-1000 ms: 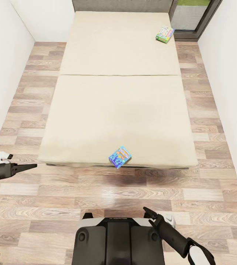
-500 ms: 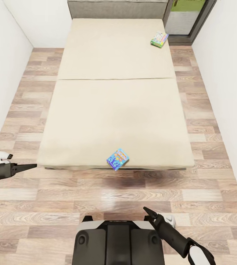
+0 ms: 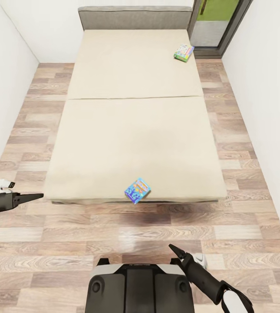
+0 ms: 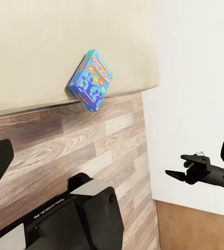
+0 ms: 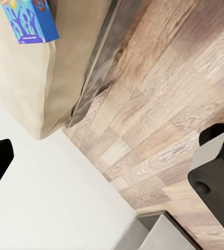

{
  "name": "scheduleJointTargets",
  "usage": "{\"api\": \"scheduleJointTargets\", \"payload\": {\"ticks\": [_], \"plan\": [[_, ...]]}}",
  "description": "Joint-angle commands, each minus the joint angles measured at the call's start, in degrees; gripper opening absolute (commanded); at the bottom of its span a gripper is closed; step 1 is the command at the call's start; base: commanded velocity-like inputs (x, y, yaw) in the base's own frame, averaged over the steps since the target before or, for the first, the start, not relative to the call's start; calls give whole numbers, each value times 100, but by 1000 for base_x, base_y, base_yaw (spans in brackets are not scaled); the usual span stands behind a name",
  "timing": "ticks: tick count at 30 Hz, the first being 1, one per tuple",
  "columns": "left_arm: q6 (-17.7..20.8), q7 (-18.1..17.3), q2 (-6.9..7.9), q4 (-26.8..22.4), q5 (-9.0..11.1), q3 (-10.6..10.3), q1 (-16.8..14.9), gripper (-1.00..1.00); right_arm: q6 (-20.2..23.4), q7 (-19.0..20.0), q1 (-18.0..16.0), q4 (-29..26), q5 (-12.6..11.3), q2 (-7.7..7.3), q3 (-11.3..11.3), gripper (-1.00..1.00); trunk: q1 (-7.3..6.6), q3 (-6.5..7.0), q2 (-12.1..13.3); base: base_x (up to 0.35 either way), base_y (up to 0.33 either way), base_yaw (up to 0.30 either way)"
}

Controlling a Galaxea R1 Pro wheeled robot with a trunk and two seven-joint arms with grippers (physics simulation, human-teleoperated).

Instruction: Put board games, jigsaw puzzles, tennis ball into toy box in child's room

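Head view of the child's room, with wood-plank floor between white walls. The bed, a plain beige mattress with a low grey headboard, takes up most of the floor ahead of the robot. Two board games lie on it: the blue board game sits at the near edge of the mattress, slightly overhanging the foot of the bed and closest to the robot; the green board game lies well apart, at the far right corner near the headboard and the grey-framed window. The robot's base stands on the floor short of the bed. The left gripper is held out to the left of the bed's near corner, the right gripper low beside the base; each appears to carry nothing, and their jaws are parted. The step in hand is judged to be the approach to the blue box. To do it well, the base should close squarely on the foot of the bed before either arm reaches, and the grasp should take the overhanging edge without nudging the box off the mattress.
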Motion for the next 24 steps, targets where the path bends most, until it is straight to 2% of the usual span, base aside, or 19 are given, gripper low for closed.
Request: {"api": "scheduleJointTargets", "payload": {"ticks": [1, 18, 24], "plan": [[60, -23, 2, -1, -3, -1, -2, 100, 18, -1, -1, -8, -28, 1, 5, 100, 3, 4, -7, 0, 0, -5], [59, -23, 2, 6, -11, -1, 7, 100, 14, -1, -1, -13, -21, -29, 2, 100, 3, 167, -7, 0, 0, -1], [59, -23, 3, 154, -25, 1, 13, 100, 10, -1, -1, 1, -20, -20, 5, 100, 3, 224, -7, 0, 0, 0]]}}
